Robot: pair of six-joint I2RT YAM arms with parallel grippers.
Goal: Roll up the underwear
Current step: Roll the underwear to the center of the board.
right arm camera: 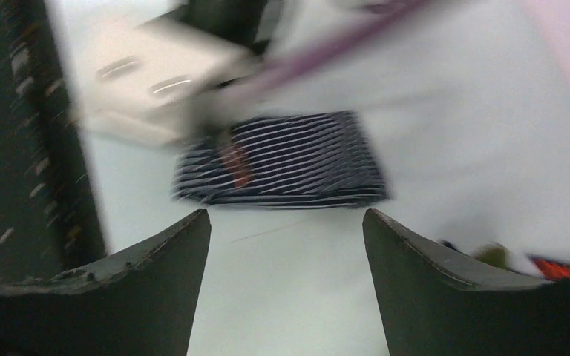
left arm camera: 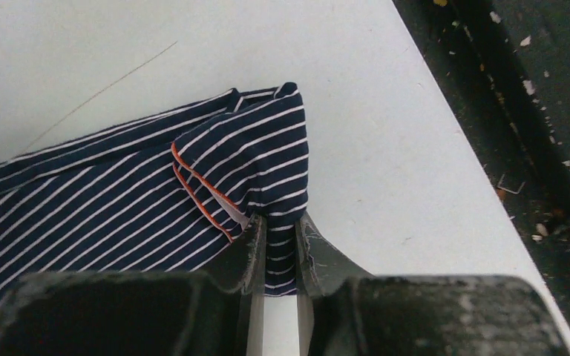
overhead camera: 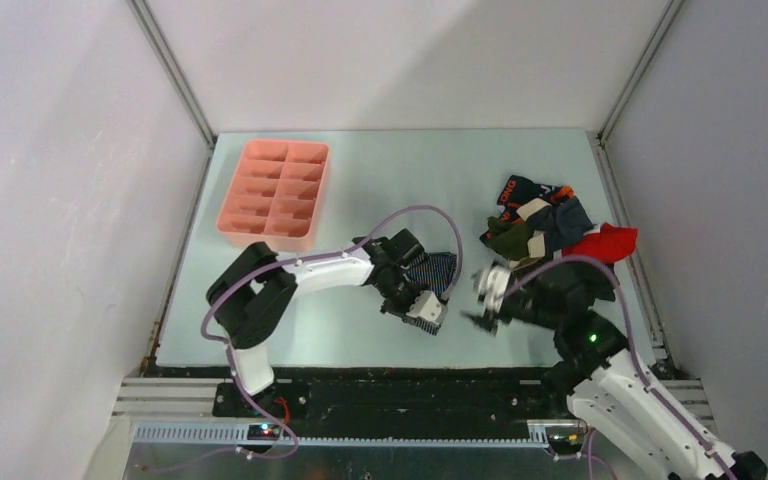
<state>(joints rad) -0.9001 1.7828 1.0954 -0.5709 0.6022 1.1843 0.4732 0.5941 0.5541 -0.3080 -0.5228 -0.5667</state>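
Lower centre of the top view: striped briefs (overhead camera: pixel 438 268) lie on the table (overhead camera: pixel 380 170), one corner folded over.
Left gripper (left arm camera: pixel 280 230): pinching that folded corner.
Right gripper (right arm camera: pixel 286 219): spread wide, holding nothing, near the striped briefs.
Right of centre: pile of other briefs (overhead camera: pixel 550 225).

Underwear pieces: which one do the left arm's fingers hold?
The navy cloth brief with thin white stripes, spread alone; the others lie in a heap.

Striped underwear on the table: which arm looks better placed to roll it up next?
The left. The left gripper is shut on a folded-over corner of the striped underwear, so it can likely roll onward from there. The right gripper is open, empty, and stops short of the garment.
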